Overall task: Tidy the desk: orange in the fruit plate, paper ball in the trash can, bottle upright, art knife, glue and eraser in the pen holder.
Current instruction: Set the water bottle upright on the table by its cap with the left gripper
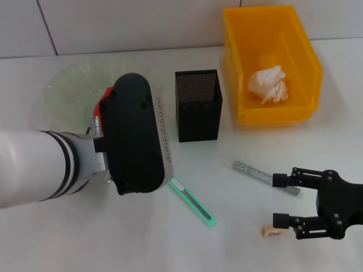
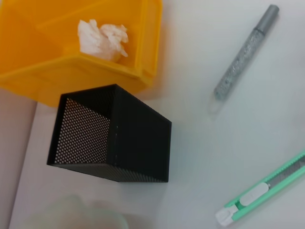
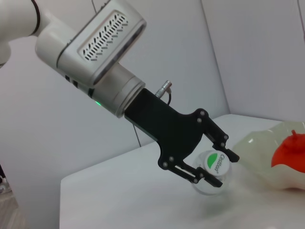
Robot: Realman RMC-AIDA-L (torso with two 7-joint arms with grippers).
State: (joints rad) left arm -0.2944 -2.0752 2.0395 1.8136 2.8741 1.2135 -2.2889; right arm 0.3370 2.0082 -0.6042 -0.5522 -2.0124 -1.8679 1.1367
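1. Clear plastic, the bottle is lying on its side on the table, to the pen holder's left by the glass fruit plate.
2. Its long axis is running straight into the left gripper, cap end first; the gripper is pinching it at the green-marked cap.
3. Judging from this, the uprighting step is falling to the left arm, which will need to swing the body up about the cap.
4. Farther from the pen holder, on its right and toward the robot, the right gripper is hanging with fingers spread, holding nothing.
5. The glitter glue pen and the eraser are lying just beside it, and the green art knife is lying nearer the pen holder.
6. The paper ball is sitting in the yellow bin.
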